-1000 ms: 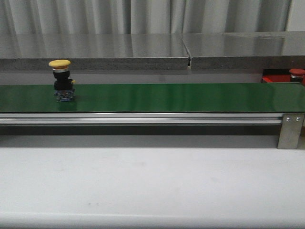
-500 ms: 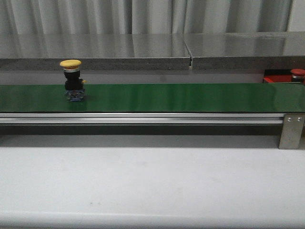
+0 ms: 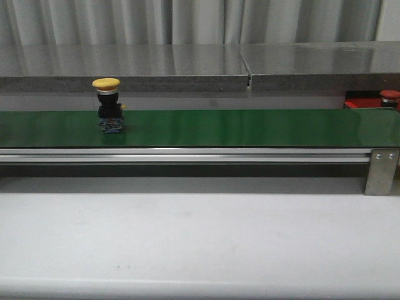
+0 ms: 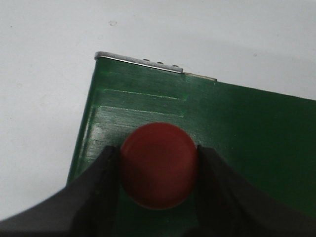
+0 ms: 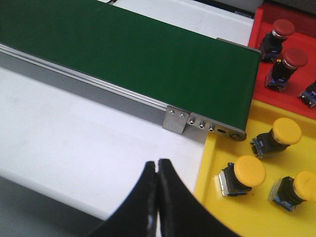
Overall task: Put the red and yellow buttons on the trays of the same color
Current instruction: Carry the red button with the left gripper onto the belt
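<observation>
A yellow button (image 3: 106, 104) stands upright on the green belt (image 3: 237, 127), left of centre. At the far right a red tray (image 3: 357, 100) holds a red button (image 3: 390, 95). In the left wrist view my left gripper (image 4: 158, 151) is shut on a red button (image 4: 159, 167) over the belt's end (image 4: 256, 128), a finger pressed against each side of its cap. My right gripper (image 5: 157, 163) is shut and empty above the white table, beside a yellow tray (image 5: 247, 213) with three yellow buttons (image 5: 249, 172). Behind it a red tray (image 5: 257, 28) holds red buttons (image 5: 295, 57). Neither gripper shows in the front view.
A steel rail and bracket (image 3: 380, 170) run along the belt's front edge. A grey ledge (image 3: 125, 81) and curtains stand behind the belt. White table (image 3: 200, 237) lies in front. The belt's end (image 5: 237, 106) meets both trays.
The yellow button has travelled to the right along the belt. The far-right tray and its red button have stayed put.
</observation>
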You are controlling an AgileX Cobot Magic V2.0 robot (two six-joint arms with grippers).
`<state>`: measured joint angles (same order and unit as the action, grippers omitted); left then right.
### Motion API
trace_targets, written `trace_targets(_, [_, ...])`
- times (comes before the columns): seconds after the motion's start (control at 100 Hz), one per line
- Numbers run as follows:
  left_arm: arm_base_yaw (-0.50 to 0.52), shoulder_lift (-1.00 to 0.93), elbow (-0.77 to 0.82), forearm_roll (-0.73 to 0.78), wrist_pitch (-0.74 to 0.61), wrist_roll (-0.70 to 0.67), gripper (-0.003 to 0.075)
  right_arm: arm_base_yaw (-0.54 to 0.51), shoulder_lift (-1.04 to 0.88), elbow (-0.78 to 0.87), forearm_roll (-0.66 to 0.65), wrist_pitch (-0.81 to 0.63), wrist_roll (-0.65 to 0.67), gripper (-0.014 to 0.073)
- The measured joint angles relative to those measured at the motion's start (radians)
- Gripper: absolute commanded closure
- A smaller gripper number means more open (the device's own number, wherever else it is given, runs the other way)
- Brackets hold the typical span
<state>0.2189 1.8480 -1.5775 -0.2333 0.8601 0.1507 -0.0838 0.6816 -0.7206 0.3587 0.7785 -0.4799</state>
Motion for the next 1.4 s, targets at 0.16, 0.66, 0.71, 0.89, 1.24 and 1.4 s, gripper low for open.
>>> trace_targets(0.16, [-0.040,0.000,0.034,0.021,-0.047,0.000,0.0741,0.000,0.000,0.000,0.000,0.000,0.000,0.0712])
trace_targets(0.66, [-0.051,0.000,0.054,0.057,-0.050,0.019,0.0346,0.000,0.000,0.000,0.000,0.000,0.000,0.0712])
trace_targets(0.71, [-0.051,0.000,0.053,0.057,-0.047,0.020,0.0314,0.000,0.000,0.000,0.000,0.000,0.000,0.0712])
trace_targets(0.89, [-0.051,0.000,0.053,0.057,-0.046,0.022,0.0192,0.000,0.000,0.000,0.000,0.000,0.000,0.0712])
trace_targets(1.24, [-0.093,-0.005,0.046,0.042,-0.068,0.023,0.0131,0.000,0.000,0.000,0.000,0.000,0.000,0.0712])
trace_targets(1.4, [-0.134,-0.015,0.010,0.031,-0.063,0.023,0.0132,0.000,0.000,0.000,0.000,0.000,0.000,0.0712])
